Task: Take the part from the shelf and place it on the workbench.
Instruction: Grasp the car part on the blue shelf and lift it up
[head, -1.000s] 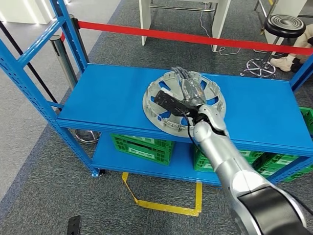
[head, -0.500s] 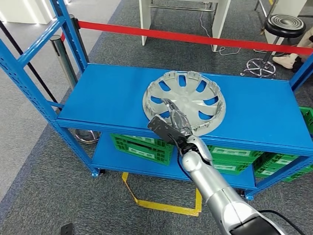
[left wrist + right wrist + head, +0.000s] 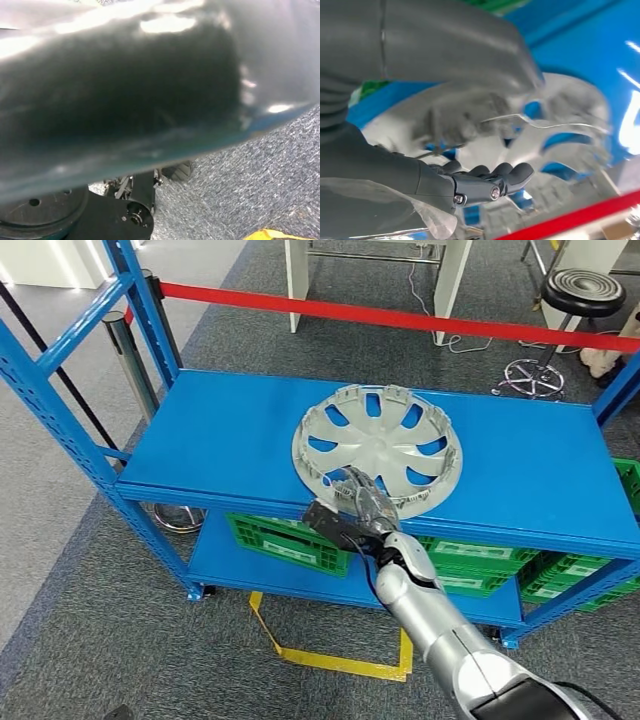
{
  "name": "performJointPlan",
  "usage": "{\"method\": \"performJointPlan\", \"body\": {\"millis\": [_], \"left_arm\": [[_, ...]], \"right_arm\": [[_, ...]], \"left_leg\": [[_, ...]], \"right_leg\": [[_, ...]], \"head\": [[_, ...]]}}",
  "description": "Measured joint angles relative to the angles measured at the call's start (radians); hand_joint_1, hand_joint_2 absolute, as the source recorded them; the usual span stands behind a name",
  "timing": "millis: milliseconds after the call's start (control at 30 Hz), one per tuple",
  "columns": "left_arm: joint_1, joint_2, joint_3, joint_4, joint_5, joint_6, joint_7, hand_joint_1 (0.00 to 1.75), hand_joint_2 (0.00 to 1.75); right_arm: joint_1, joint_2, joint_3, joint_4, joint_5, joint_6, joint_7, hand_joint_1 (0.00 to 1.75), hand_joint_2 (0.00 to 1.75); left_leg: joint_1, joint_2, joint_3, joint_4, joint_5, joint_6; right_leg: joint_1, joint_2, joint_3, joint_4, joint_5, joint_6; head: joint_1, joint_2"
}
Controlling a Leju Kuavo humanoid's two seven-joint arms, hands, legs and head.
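The hubcap (image 3: pixel 377 448), a silver disc with slotted spokes, lies flat on the blue shelf (image 3: pixel 211 440), its near rim close to the shelf's front edge and right at the right hand's (image 3: pixel 364 502) fingertips. The grasp is not yet made, so the step in hand is getting a hold on that near rim. Done well, the fingers should hook through a spoke slot or over the rim lip with the thumb beneath, then lift level so the wide disc does not drag or tip off the edge. The right hand is loosely spread, fingers (image 3: pixel 501 175) stretched out over the rim; whether they touch it I cannot tell. It holds nothing.
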Motion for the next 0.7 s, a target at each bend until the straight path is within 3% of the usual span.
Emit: {"method": "performJointPlan", "body": {"millis": [200,700], "left_arm": [[-0.001,0.001,0.009,0.0,-0.003,0.059,-0.026,0.0,0.0],[-0.012,-0.002,0.009,0.0,-0.008,0.081,-0.045,0.0,0.0]], "right_arm": [[-0.014,-0.012,-0.011,0.061,0.01,0.006,0.025,0.0,1.75],[-0.059,-0.014,-0.014,0.173,0.058,0.011,0.063,0.0,1.75]], "left_leg": [[0.0,0.0,0.001,0.0,0.0,0.0],[0.0,0.0,0.011,0.0,-0.002,0.001]], "right_leg": [[0.0,0.0,0.001,0.0,0.0,0.0],[0.0,0.0,-0.001,-0.001,-0.003,0.0]], "head": [[0.0,0.0],[0.0,0.0]]}}
